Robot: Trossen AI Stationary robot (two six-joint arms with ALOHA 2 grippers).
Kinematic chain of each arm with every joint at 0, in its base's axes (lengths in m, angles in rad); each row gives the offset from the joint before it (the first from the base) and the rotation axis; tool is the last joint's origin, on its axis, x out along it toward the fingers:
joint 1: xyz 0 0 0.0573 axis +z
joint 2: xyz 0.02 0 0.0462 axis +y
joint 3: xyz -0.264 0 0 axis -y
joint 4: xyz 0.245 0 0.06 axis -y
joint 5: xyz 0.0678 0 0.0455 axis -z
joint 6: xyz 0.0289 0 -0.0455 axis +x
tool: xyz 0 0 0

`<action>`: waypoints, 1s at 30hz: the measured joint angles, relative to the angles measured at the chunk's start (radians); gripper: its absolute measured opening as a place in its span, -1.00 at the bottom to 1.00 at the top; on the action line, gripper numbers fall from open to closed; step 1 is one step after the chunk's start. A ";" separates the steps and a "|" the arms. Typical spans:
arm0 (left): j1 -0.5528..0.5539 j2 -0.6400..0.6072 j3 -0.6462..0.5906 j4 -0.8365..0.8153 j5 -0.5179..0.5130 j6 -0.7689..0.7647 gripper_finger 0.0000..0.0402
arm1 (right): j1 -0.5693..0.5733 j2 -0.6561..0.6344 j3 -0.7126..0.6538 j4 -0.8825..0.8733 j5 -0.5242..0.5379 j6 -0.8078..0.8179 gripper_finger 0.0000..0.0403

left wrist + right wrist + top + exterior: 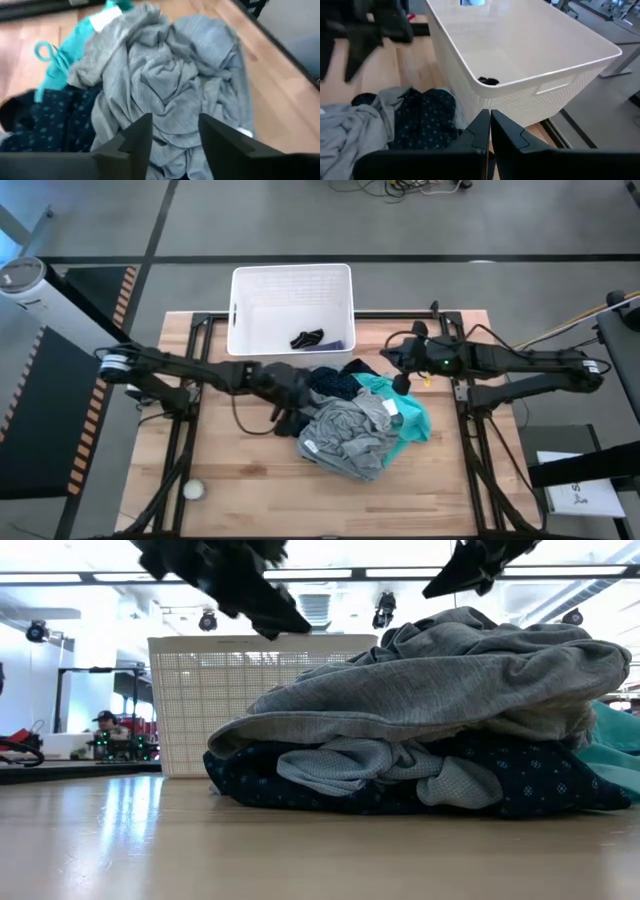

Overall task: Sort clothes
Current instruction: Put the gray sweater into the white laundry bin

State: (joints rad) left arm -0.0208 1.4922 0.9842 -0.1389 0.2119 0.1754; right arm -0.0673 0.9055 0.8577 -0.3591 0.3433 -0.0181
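Three garments lie heaped on the worktop (250, 470): one grey garment (170, 90) on top, directly under and ahead of the left jaws (172, 132), one navy dotted garment (55, 120) to one side of them, one teal garment (65, 55) beyond. Two dark items (307, 337) already lie in the one white basket (245, 300). Left jaws stand apart, holding nothing; best to sink them onto a thick grey fold and pinch that layer alone. Right jaws (489, 120) are pressed together, empty, just before the basket wall.
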 joint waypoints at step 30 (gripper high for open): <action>-0.034 0.342 0.252 -0.096 -0.144 0.042 -0.91 | 0.000 -0.044 -0.007 -0.026 -0.001 -0.019 -1.00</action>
State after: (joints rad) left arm -0.0549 1.8345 1.2364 -0.2344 0.0679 0.2173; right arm -0.0673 0.8612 0.8505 -0.3853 0.3420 -0.0369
